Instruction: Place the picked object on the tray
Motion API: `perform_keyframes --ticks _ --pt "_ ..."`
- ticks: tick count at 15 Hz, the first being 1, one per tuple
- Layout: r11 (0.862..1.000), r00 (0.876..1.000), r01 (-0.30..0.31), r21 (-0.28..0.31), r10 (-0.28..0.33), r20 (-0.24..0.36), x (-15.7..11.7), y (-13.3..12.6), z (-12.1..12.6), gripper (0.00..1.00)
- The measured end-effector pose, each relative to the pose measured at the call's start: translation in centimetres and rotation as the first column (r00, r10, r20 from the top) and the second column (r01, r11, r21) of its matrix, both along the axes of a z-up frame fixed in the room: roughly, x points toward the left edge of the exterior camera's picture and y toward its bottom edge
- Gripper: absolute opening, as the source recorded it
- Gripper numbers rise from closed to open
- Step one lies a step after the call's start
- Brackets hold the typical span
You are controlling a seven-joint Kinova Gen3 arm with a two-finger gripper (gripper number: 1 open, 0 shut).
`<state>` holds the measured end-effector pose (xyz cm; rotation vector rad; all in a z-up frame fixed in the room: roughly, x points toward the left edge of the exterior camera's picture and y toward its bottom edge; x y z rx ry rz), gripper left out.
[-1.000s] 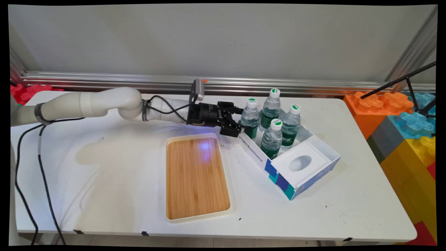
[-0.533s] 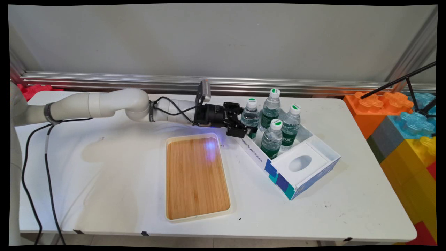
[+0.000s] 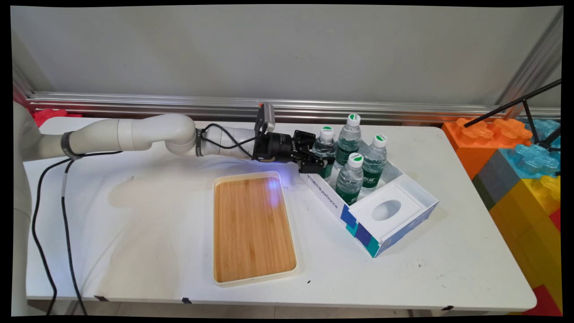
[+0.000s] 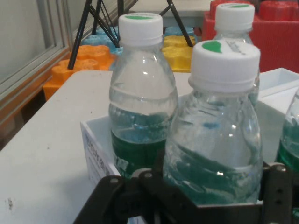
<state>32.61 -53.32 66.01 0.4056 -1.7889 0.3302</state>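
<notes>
The claw (image 3: 323, 164) hides the nearest bottle's (image 3: 325, 150) label; box (image 3: 358, 224) lettering is unreadable.

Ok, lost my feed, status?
Pincer open around nearest bottle. Bottle upright in white box, three more bottles beside. Wooden tray alongside.

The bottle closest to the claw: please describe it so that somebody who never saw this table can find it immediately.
On the white table, right of the wooden tray, stands an open white box holding four water bottles. The one meant is at the box's left end. Unlike its neighbours, it stands between the fingers of the black claw.
</notes>
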Motion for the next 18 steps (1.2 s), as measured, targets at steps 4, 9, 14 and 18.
perform_keyframes --ticks 4,9,14,18 --pt "1.0 1.0 -0.008 0.002 0.008 -0.008 0.1 0.0 0.5 0.0" --pt "1.0 0.999 -0.007 -0.003 0.007 -0.032 0.2 0.5 1.8 0.0" --pt "1.0 0.998 0.002 -0.008 -0.003 -0.069 0.7 1.8 4.0 0.0" --pt "1.0 0.997 0.011 -0.004 -0.012 -0.077 1.5 3.1 4.9 0.0"
